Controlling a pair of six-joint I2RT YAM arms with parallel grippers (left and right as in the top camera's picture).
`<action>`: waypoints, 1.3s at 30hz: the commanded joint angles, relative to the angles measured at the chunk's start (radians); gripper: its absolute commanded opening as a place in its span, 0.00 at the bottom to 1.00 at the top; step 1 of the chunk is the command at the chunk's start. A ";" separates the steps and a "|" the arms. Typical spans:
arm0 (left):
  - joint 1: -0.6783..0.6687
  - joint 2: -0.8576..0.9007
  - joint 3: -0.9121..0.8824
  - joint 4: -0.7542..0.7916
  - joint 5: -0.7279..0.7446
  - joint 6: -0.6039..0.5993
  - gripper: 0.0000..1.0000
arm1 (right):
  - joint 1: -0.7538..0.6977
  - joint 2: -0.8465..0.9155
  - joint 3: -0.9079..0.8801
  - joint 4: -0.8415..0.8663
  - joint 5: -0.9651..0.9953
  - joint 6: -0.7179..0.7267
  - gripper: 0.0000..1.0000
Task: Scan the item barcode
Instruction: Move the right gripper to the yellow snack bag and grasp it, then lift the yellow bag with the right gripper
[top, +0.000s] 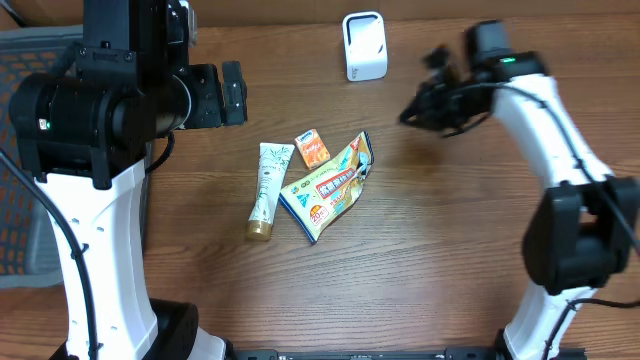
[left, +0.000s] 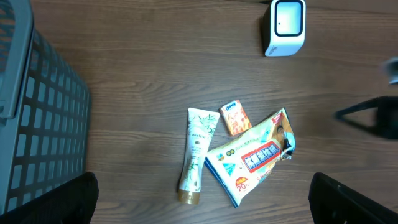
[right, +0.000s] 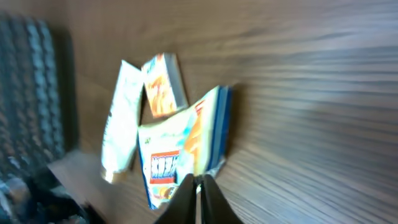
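l fingers (top: 230, 93): spread as wide as they go; nothing btwn them; they hang over the tabletop (top: 450, 250) up-left of the three items, well apart from all of them; in the l wrist view only two dark tips show, at the bottom corners
r fingers (right: 199, 186): closed tip to tip, no gap; nothing held; in the overhead view they sit right of the items and below-right of the scanner, blurred; in the r wrist view the tips overlap the pouch's near edge, but that view is smeared and I can't tell if they touch it
scanner (top: 364, 45): white, upright, at the far edge of the tabletop, centre-right; its pale window shows in the l wrist view; apart from every item
pouch (top: 330, 187): flat snack pack, yellow-green w/ blue edge and red label; lies tilted mid-tabletop; rightmost of the three; upper corner points toward the r fingers
box (top: 312, 148): small orange carton; lies flat just above the pouch, btwn the tube's top end and the pouch's upper corner; touching the pouch or just beside it, can't tell
tube (top: 267, 190): white, gold cap toward the near edge; lies flat, slightly tilted, left of the pouch; lower part just beside the pouch's left corner
basket (left: 37, 124): grey, grid walls; at the left side, well apart from the items
barcode: too small and blurred to make out on any item
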 joint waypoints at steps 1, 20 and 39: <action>0.000 0.003 0.008 0.002 0.009 0.005 1.00 | 0.092 0.050 -0.005 0.010 0.072 -0.017 0.04; 0.000 0.003 0.008 0.002 0.009 0.005 1.00 | 0.266 0.160 -0.006 -0.072 0.510 0.066 0.04; 0.000 0.003 0.008 0.002 0.009 0.005 1.00 | 0.207 0.159 0.267 -0.416 0.452 0.066 0.04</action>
